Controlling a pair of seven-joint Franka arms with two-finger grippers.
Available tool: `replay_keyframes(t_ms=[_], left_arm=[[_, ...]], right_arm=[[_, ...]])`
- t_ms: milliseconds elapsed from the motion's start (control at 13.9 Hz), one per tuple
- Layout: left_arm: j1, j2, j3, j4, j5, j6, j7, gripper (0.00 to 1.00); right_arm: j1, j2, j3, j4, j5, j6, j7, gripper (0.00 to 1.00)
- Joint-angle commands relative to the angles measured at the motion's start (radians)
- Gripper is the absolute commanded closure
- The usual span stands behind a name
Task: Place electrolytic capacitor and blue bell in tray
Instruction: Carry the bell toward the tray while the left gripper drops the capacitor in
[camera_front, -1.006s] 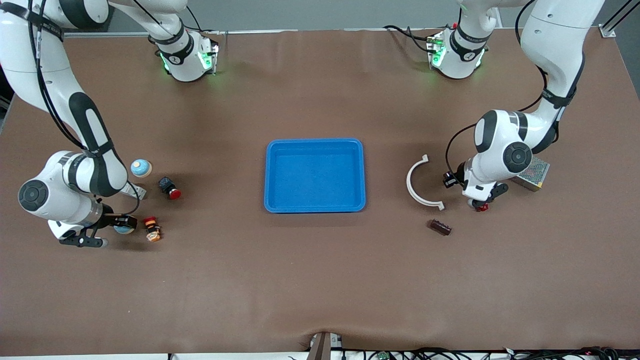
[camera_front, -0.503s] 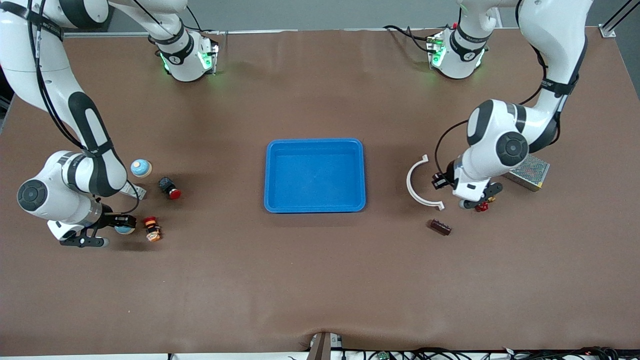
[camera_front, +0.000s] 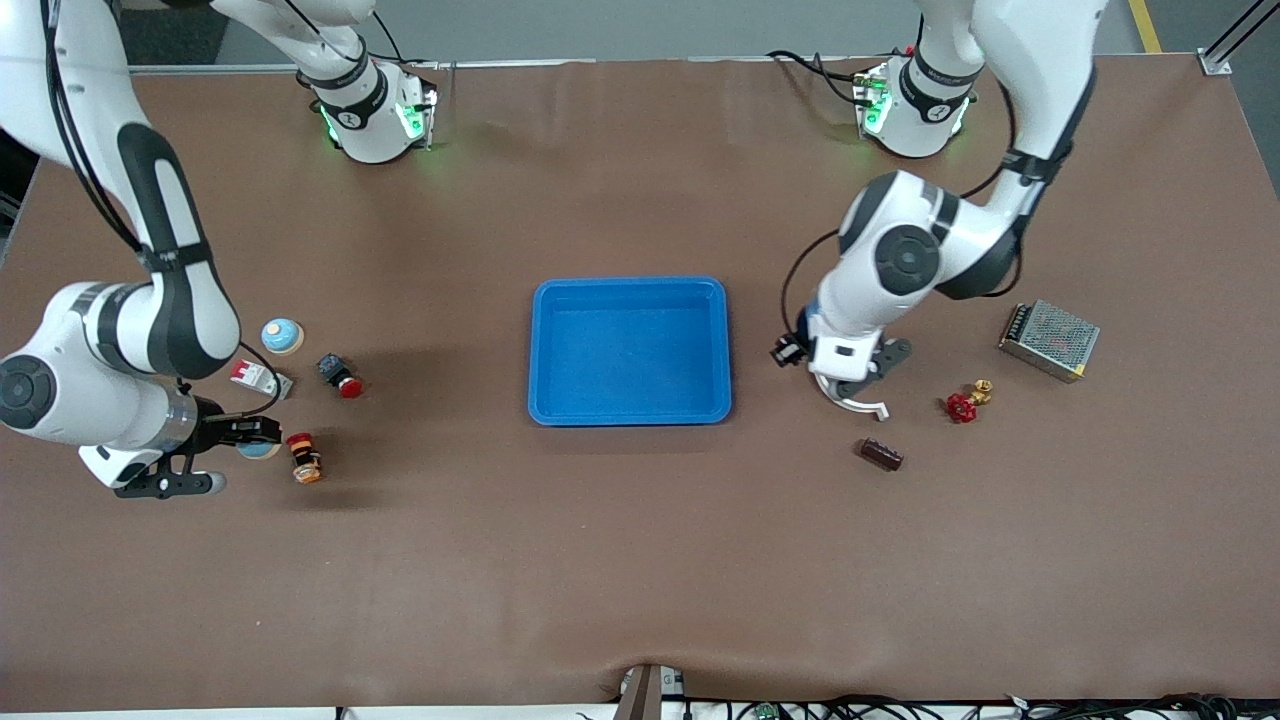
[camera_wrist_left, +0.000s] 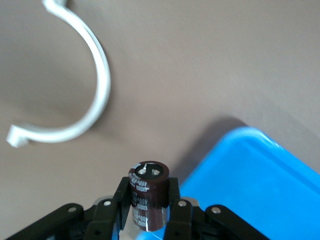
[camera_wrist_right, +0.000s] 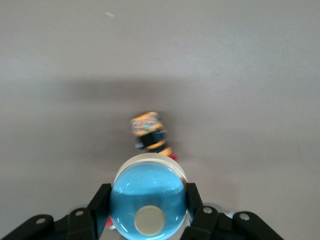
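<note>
A brown table (camera_front: 640, 560) fills the scene, with two white arms reaching in from their bases. At its centre sits the bright-blue tray (camera_front: 630, 412), empty, placed where either arm can reach it.

The left gripper (camera_wrist_left: 150, 212) hangs over a white curved bracket (camera_front: 858, 405) near the tray's edge toward the left arm's end of the table. Its fingers are clamped on the electrolytic capacitor (camera_wrist_left: 149, 192), a dark brown cylinder held upright, so it can probably be set down on end. In the front view the gripper hides the capacitor entirely.

The right gripper (camera_wrist_right: 148, 210) is over the table toward the right arm's end, well apart from the tray. Its fingers are pinched around the blue bell (camera_wrist_right: 148, 196), a glossy dome gripped across its widest part.

Loose parts lie around: a mesh-topped metal box (camera_front: 1048, 340), a red valve handle (camera_front: 961, 407) and a small dark block (camera_front: 881, 454) toward the left arm's end. Toward the right arm's end lie a second blue dome (camera_front: 282, 336), a red-capped push button (camera_front: 341, 376), and a striped orange piece (camera_front: 303, 458) that is too blurred to name.
</note>
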Motion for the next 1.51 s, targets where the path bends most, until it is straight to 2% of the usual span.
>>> replay_keyframes(t_ms=[0, 215, 431, 862, 934, 1006, 1077, 1149, 1221, 1293, 1436], left_arm=[[-0.076, 0.081, 0.006, 0.088, -0.002, -0.021, -0.131, 1.00], [-0.139, 0.141, 0.006, 0.137, -0.002, -0.019, -0.256, 1.00], [-0.193, 0.202, 0.010, 0.170, -0.002, -0.019, -0.325, 1.00], [-0.211, 0.276, 0.008, 0.168, -0.002, -0.019, -0.354, 1.00], [-0.211, 0.288, 0.008, 0.170, -0.002, -0.019, -0.354, 0.91], [-0.211, 0.291, 0.008, 0.170, -0.002, -0.019, -0.354, 0.78], [-0.211, 0.294, 0.008, 0.170, -0.002, -0.019, -0.354, 0.71], [-0.211, 0.294, 0.008, 0.170, -0.002, -0.019, -0.354, 0.58], [-0.210, 0.291, 0.010, 0.173, -0.002, -0.019, -0.353, 0.22], [-0.204, 0.284, 0.013, 0.177, -0.002, -0.021, -0.354, 0.00], [-0.196, 0.273, 0.016, 0.190, 0.000, -0.025, -0.351, 0.00]], right_arm=[[0.099, -0.085, -0.003, -0.076, 0.005, 0.001, 0.213, 1.00], [0.217, -0.141, -0.001, -0.164, 0.029, 0.052, 0.461, 1.00], [0.336, -0.185, -0.001, -0.313, 0.043, 0.223, 0.664, 1.00], [0.586, -0.185, -0.004, -0.337, 0.042, 0.281, 1.083, 1.00], [0.617, -0.182, -0.004, -0.338, 0.042, 0.294, 1.134, 1.00], [0.645, -0.179, -0.004, -0.340, 0.042, 0.305, 1.171, 1.00], [0.668, -0.178, -0.004, -0.349, 0.042, 0.320, 1.207, 1.00], [0.682, -0.177, -0.004, -0.359, 0.042, 0.331, 1.226, 1.00], [0.697, -0.177, -0.004, -0.369, 0.042, 0.333, 1.231, 1.00], [0.705, -0.177, -0.004, -0.375, 0.042, 0.322, 1.231, 1.00], [0.708, -0.156, -0.004, -0.373, 0.031, 0.293, 1.217, 1.00]])
